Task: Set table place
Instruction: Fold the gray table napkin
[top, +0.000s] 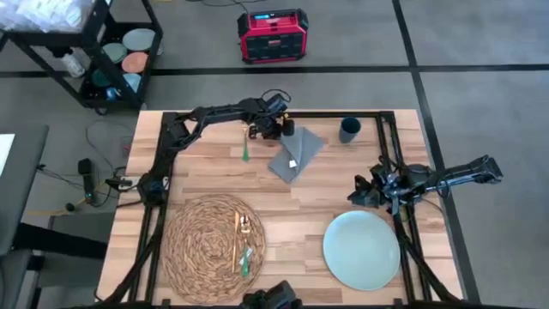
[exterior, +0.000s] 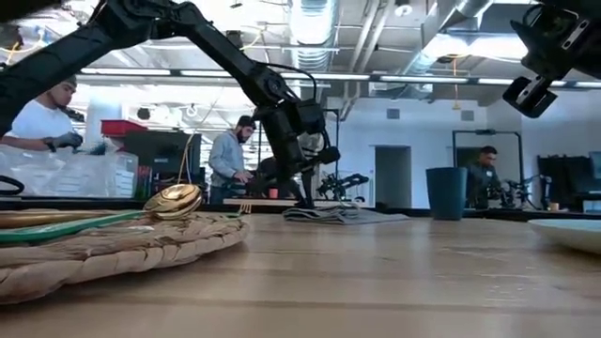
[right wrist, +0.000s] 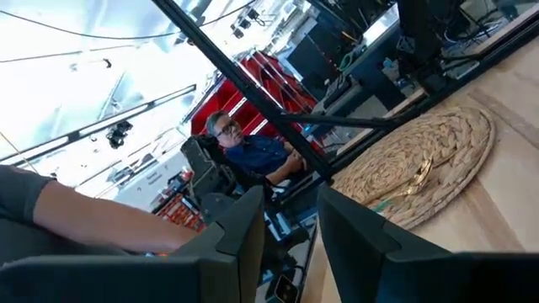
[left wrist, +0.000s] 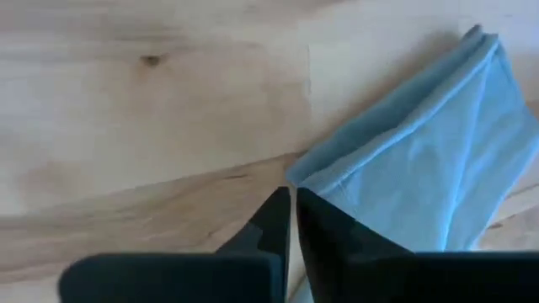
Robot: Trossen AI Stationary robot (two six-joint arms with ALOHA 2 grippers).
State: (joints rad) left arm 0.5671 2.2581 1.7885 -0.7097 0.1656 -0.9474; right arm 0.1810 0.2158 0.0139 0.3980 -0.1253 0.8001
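The round woven placemat (top: 206,253) lies near the table's front left, with gold and green-handled cutlery (top: 241,243) on it. The pale blue-green plate (top: 361,250) lies flat at the front right. The folded grey napkin (top: 297,153) lies flat at the far middle, and the dark cup (top: 349,130) stands to its right. A green-handled utensil (top: 245,148) lies to the napkin's left. My left gripper (left wrist: 291,195) is shut, pointing down at the napkin's far left corner (left wrist: 313,172). My right gripper (right wrist: 290,225) hangs open above the table, beyond the plate. My left gripper's shut fingertips (left wrist: 278,206) come down from above left at the napkin's folded corner (left wrist: 313,172), where several layers show. I cannot tell whether they touch the cloth. The napkin lies flat on the wood.
Black rails (top: 390,146) run along the table's far edge and both sides. Bare wood (top: 300,215) lies between napkin, placemat and plate. A black cart (top: 103,51) and a red box (top: 273,34) stand on the floor beyond the table. People show in the room behind.
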